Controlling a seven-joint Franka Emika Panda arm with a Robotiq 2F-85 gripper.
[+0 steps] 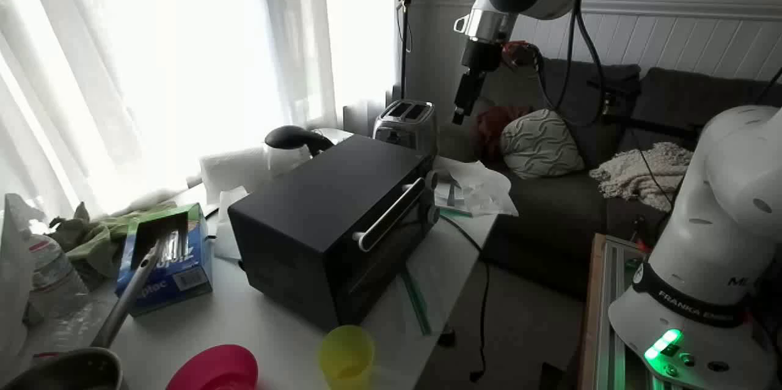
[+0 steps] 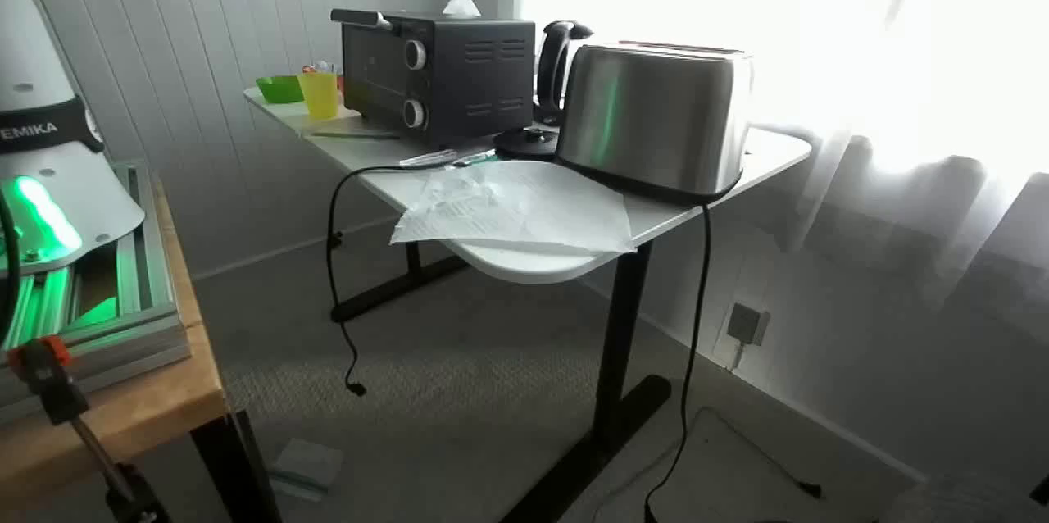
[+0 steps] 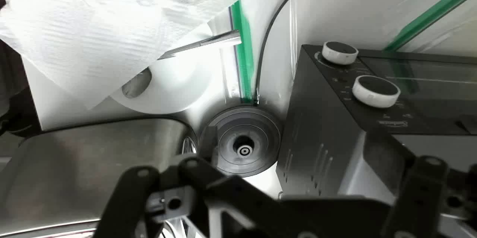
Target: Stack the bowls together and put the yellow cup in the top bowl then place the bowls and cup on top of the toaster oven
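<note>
The black toaster oven [image 1: 330, 194] stands on the white table, its silver bar handle across the front; it also shows in an exterior view [image 2: 483, 80] and the wrist view [image 3: 324, 148]. The pale yellow cup [image 1: 346, 356] stands upright near the oven's front corner away from the knobs, also in an exterior view [image 2: 320, 95]. The magenta-pink bowl [image 1: 220, 368] is beside the cup, partly cut off. The yellow-green bowl [image 2: 279, 88] is behind the cup. The two bowls are apart. My gripper [image 1: 459, 114] is in the air above the knob end of the oven. Its fingers [image 3: 294, 144] are spread, holding nothing.
A silver toaster [image 2: 656, 117] and a black kettle base [image 3: 242, 130] stand beside the oven's knob end. A paper towel [image 2: 516, 203] lies at the table's end. A blue box [image 1: 174, 286] and a dark grey pan [image 1: 73, 371] are farther along. A black cord [image 1: 482, 292] hangs down.
</note>
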